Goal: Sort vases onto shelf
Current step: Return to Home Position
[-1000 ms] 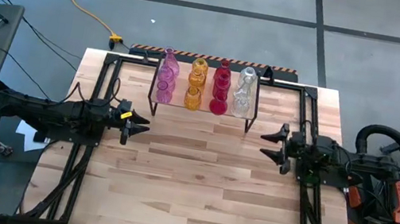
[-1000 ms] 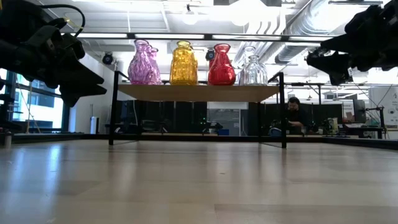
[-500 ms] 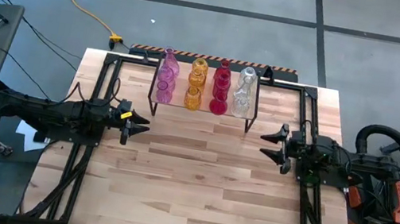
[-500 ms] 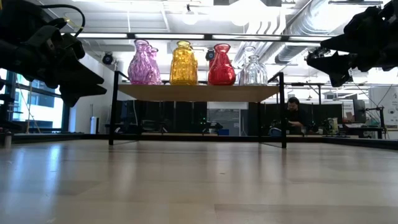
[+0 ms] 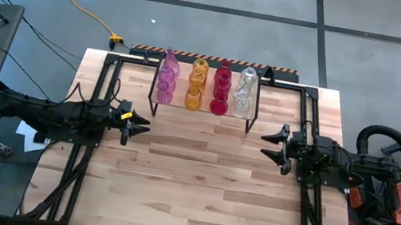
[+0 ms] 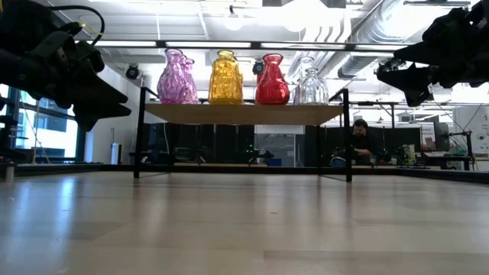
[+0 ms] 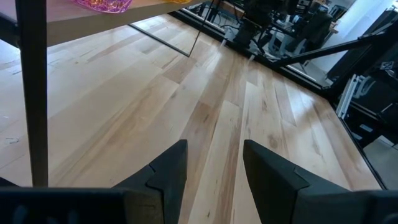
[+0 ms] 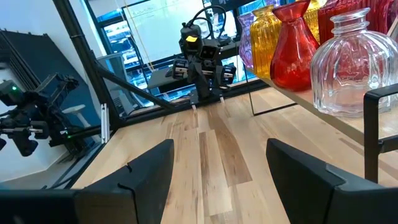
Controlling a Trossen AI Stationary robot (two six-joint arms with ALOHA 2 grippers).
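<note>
Glass vases (image 6: 272, 80) are sitting colour-sorted on the shelf (image 6: 244, 113) just past the left end effector (image 7: 214, 146) and right end effector (image 8: 221, 146); both are staying motionless, open, empty: sorting seems finished.

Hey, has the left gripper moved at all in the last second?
No. The left gripper sits at the same spot off the front left corner of the shelf in the high view.
</note>
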